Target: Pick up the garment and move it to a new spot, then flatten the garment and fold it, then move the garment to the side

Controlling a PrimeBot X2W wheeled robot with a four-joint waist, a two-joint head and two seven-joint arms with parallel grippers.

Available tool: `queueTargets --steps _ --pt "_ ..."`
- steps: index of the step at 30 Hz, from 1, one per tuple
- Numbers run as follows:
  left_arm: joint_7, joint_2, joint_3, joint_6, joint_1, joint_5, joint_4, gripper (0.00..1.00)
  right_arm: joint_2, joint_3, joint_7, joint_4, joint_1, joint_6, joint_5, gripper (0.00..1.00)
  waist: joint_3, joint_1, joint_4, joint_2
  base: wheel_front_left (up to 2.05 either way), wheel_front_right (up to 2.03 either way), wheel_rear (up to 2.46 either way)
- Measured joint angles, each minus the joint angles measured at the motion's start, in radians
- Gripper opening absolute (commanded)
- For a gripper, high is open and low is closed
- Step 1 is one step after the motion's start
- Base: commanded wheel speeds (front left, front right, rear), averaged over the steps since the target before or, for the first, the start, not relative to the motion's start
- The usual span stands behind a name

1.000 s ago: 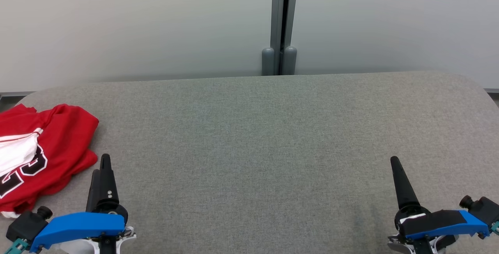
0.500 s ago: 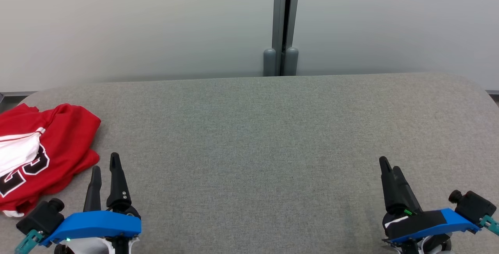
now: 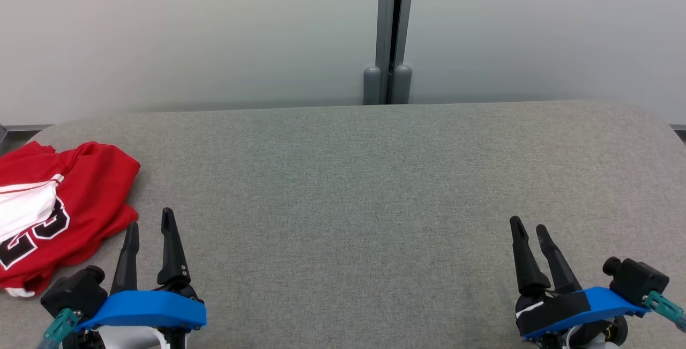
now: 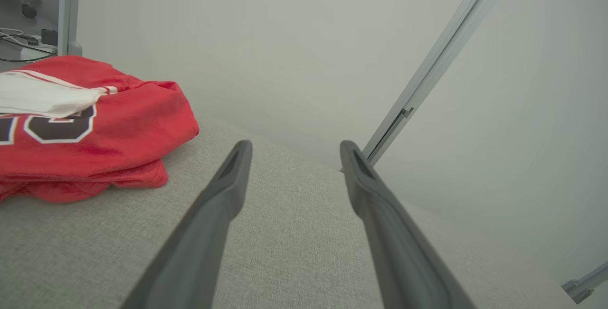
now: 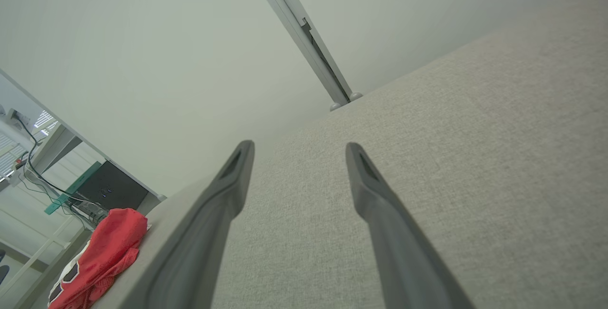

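The garment is a red jersey with black-and-white lettering and a white patch, bunched at the far left edge of the grey table. It appears again in the left wrist view and, small and distant, in the right wrist view. My left gripper stands open just to the right of the garment, apart from it, with nothing between its fingers. My right gripper is open at the lower right over bare table, far from the garment.
A pale wall with a grey vertical post stands right behind the table's far edge. The table's corners are rounded. Off the table's left end lie cables and a dark box.
Both grippers have turned so that their two fingers now show side by side. The left one shifted a little right, the right one a little left. The garment lies as before.
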Motion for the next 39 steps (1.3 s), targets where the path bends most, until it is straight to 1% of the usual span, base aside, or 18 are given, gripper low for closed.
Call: queueTargets --steps 10,19,20,25,39 --pt "-0.022 0.007 -0.02 0.01 0.0 0.096 0.014 1.0 -0.001 0.007 -0.022 0.008 -0.002 0.0 -0.111 1.0 0.001 0.0 0.003 0.0 0.0 0.0 0.0" --pt "-0.044 0.013 -0.028 0.027 0.0 0.183 0.023 1.0 -0.002 0.011 -0.045 0.013 -0.003 0.0 -0.204 1.0 -0.003 0.0 0.01 0.0 0.0 0.0 0.0" --pt "-0.048 0.016 -0.029 0.031 0.0 0.201 0.024 1.0 -0.002 0.012 -0.048 0.012 -0.004 0.0 -0.229 1.0 -0.003 0.0 0.01 0.0 0.0 0.0 0.0" --pt "-0.058 0.018 -0.031 0.037 0.0 0.236 0.025 1.0 -0.002 0.013 -0.057 0.012 -0.005 0.0 -0.263 1.0 -0.005 0.0 0.012 0.0 0.0 0.0 0.0" --pt "-0.084 0.028 -0.049 0.052 0.0 0.352 0.038 1.0 -0.003 0.003 -0.083 0.023 -0.007 0.0 -0.412 1.0 -0.006 0.0 0.015 0.0 0.0 0.0 0.0"
